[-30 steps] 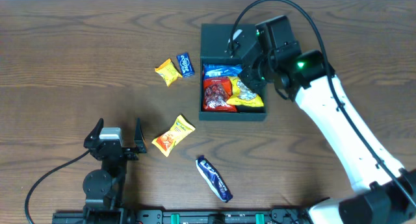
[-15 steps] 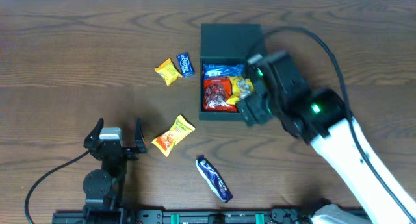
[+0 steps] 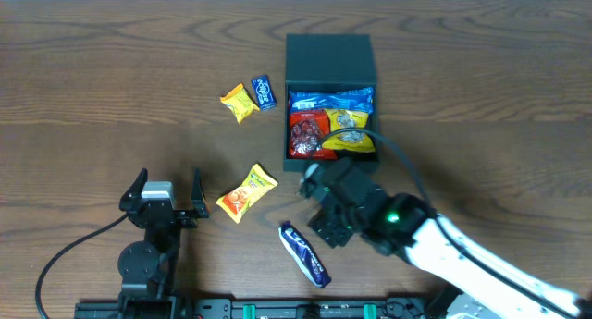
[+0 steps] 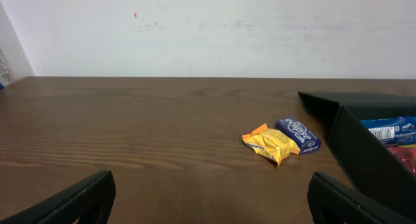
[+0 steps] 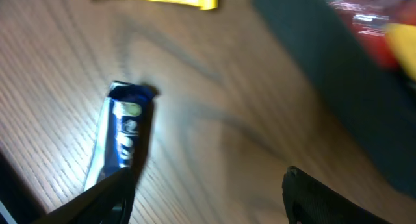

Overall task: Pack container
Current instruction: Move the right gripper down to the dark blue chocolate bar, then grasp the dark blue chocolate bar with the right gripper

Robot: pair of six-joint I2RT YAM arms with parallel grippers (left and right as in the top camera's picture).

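The dark container (image 3: pixel 287 125) sits at the table's middle back with its lid (image 3: pixel 329 58) lying open behind it; blue, red and yellow packets fill it. My right gripper (image 3: pixel 319 208) hovers just in front of it, open, with nothing between its fingers. In the right wrist view the gripper (image 5: pixel 208 198) is above bare wood. A blue bar (image 5: pixel 123 143) lies by its left finger and the container wall (image 5: pixel 338 74) stands at upper right. My left gripper (image 3: pixel 166 191) rests open at the front left, far from the container (image 4: pixel 364 152).
Loose snacks lie on the table: a small yellow packet (image 3: pixel 237 102) and a small blue one (image 3: pixel 265 92) left of the container, a yellow-orange packet (image 3: pixel 247 191) near the left gripper, and the blue bar (image 3: pixel 305 254) at the front.
My right gripper has opened over the container, left a yellow packet inside, and swung forward and left to the table in front of it. The left arm stayed still.
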